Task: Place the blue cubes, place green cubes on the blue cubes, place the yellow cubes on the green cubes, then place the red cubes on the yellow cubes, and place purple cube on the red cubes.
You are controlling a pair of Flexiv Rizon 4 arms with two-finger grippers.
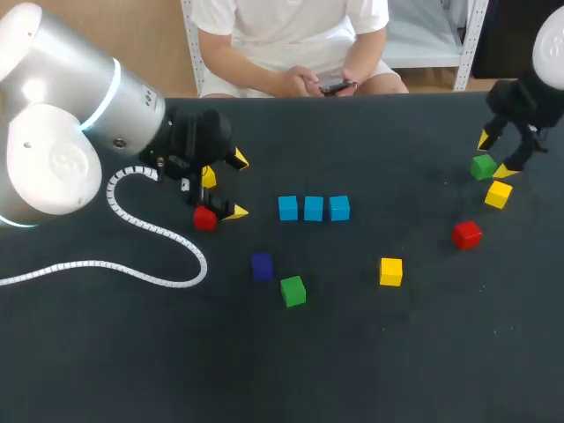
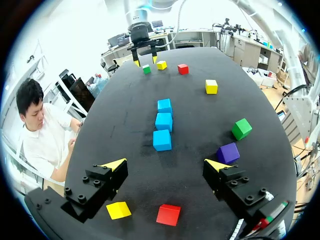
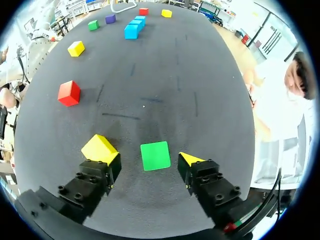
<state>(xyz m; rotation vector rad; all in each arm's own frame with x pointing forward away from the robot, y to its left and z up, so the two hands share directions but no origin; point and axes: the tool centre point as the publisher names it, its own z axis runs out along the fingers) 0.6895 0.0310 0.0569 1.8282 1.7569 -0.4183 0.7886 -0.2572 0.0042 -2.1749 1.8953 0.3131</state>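
Presently, the left gripper (image 1: 236, 185) hangs over the left half of the table (image 1: 397, 370), toward its far edge. Its fingers are spread wide and hold nothing. Under it lie the left yellow cube (image 2: 119, 210) and the left red cube (image 2: 168, 214). Both sit back beneath the finger bodies, short of the yellow tips, and neither is gripped.

Three blue cubes (image 1: 314, 208) stand in a straight row near the middle of the table, parallel to the far edge and just beside one another. Toward the near edge from them sit the purple cube (image 1: 262, 265) and the middle green cube (image 1: 293, 291), near each other but apart. The middle yellow cube (image 1: 390, 271) stands alone further right, and the right red cube (image 1: 466, 234) lies beyond it toward the right edge.

The right gripper (image 3: 150, 160) is near the far right corner, its fingers wide apart. The right green cube (image 3: 155, 155) lies flat on the table between the fingers, with a gap showing on each side. The right yellow cube (image 3: 100, 148) sits tilted against the outer side of one fingertip; whether it touches cannot be judged.
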